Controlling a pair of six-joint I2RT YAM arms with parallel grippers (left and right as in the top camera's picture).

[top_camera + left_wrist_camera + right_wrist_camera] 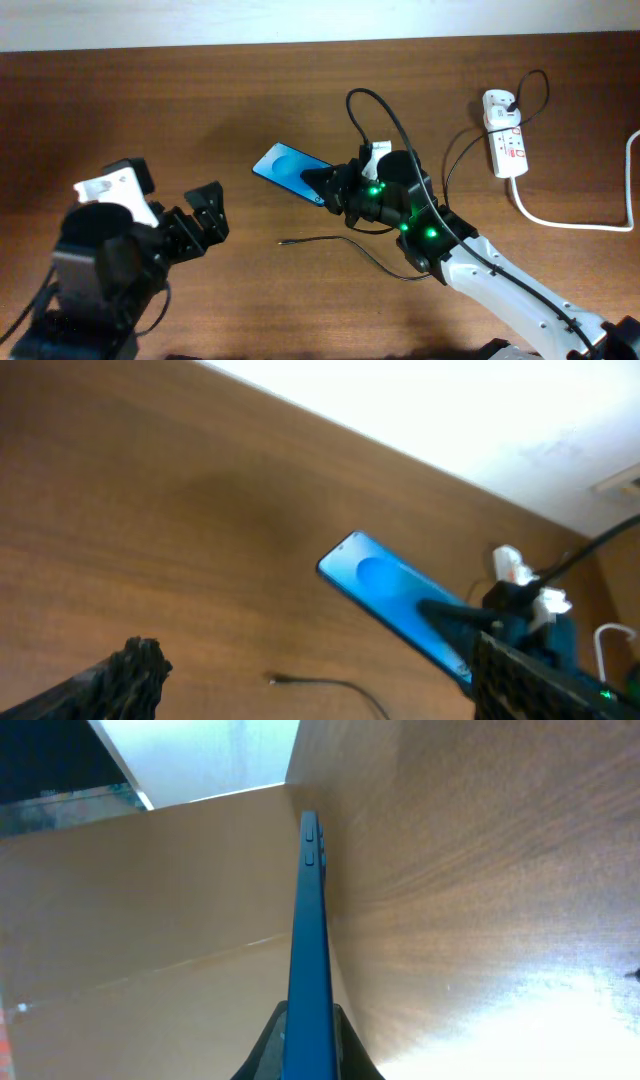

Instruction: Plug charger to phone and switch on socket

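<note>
The overhead view looks straight down from well above, taking in the whole bench (200,100) with both arms, the phone (285,168) mid-frame and the socket (505,145) far right. The left wrist view sits high at the left, tilted, looking across the wood past the left end effector (325,685) to that phone at middling range. The right wrist view is pressed close, sighting along the phone's thin edge; all three share the phone.

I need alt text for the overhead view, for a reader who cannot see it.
The right arm's fingers pinch one end of a slim smartphone with a bright blue screen at centre. A thin black cable lies loose nearby, tip unplugged. The left arm's fingers stand open at left; a small white power strip lies at upper right.
</note>
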